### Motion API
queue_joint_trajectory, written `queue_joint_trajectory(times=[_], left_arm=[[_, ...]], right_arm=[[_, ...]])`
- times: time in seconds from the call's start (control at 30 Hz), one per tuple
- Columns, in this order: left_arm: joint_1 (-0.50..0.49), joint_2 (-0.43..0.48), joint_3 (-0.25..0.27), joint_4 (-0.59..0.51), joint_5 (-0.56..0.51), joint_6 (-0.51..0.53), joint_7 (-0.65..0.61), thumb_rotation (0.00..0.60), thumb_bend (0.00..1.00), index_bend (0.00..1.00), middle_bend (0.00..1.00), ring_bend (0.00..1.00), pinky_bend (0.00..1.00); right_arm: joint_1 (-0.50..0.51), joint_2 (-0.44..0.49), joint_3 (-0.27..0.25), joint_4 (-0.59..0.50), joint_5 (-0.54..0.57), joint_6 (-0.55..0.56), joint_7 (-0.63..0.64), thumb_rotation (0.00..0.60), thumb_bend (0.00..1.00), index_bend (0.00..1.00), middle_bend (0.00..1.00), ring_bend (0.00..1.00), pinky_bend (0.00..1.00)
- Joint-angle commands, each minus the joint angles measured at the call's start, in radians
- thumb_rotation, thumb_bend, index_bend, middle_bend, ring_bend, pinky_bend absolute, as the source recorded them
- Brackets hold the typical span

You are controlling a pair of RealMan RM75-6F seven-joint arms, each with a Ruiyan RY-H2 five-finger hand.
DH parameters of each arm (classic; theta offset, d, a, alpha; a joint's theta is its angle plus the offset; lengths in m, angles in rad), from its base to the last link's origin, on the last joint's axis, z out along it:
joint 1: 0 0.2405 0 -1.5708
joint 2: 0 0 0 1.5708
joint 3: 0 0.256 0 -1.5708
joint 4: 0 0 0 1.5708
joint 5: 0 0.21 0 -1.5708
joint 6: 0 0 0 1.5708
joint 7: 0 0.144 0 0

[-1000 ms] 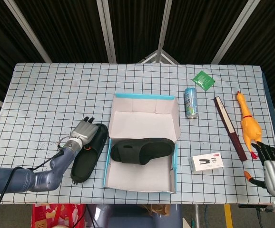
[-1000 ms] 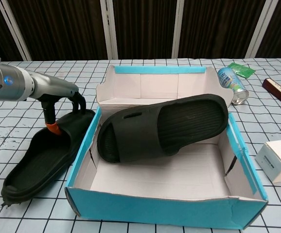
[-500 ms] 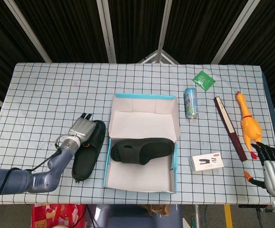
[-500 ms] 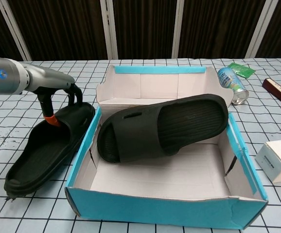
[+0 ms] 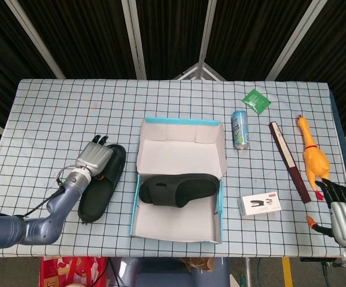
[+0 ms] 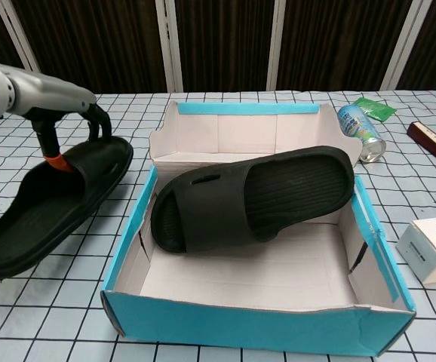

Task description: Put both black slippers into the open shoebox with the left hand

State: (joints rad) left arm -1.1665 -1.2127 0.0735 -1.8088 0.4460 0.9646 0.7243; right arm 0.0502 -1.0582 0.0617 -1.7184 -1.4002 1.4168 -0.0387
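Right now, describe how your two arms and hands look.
The left arm has a glossy blue-grey shell with a thin black cable running alongside. The left hand has a silver-grey back, black fingers and an orange fingertip cap. The right hand is silver-grey with black fingers and an orange thumb tip.

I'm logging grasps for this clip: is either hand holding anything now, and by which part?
The left hand holds the second black slipper by its strap end, fingers hooked into it. The right hand holds nothing.
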Motion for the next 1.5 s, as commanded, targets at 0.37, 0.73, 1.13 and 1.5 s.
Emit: queue_joint_trajectory(times=[0.37, 0.73, 1.13, 1.5], left_arm=[[0.003, 0.346, -0.046, -0.406, 0.364, 0.247, 0.164, 0.600, 0.50, 0.55, 0.55, 0.05, 0.04], [0.057, 0.366, -0.010, -0.472, 0.954, 0.341, 0.543, 0.600, 0.50, 0.58, 0.57, 0.08, 0.09], [0.026, 0.214, -0.067, -0.467, 1.012, 0.153, 0.807, 0.600, 0.50, 0.60, 0.58, 0.09, 0.09], [0.005, 0.058, -0.097, -0.493, 0.882, 0.080, 1.011, 0.600, 0.50, 0.61, 0.58, 0.09, 0.09]], right_arm=[[-0.004, 0.002, -0.001, -0.003, -0.005, 0.008, 0.005, 0.600, 0.26, 0.15, 0.11, 0.12, 0.10], [-0.005, 0.005, -0.002, -0.001, -0.009, 0.010, 0.015, 0.600, 0.26, 0.15, 0.11, 0.12, 0.10], [-0.006, 0.007, -0.001, 0.002, -0.006, 0.009, 0.024, 0.600, 0.26, 0.15, 0.11, 0.12, 0.10], [-0.010, 0.010, 0.002, 0.005, -0.006, 0.017, 0.038, 0.600, 0.26, 0.15, 0.11, 0.12, 0.10]])
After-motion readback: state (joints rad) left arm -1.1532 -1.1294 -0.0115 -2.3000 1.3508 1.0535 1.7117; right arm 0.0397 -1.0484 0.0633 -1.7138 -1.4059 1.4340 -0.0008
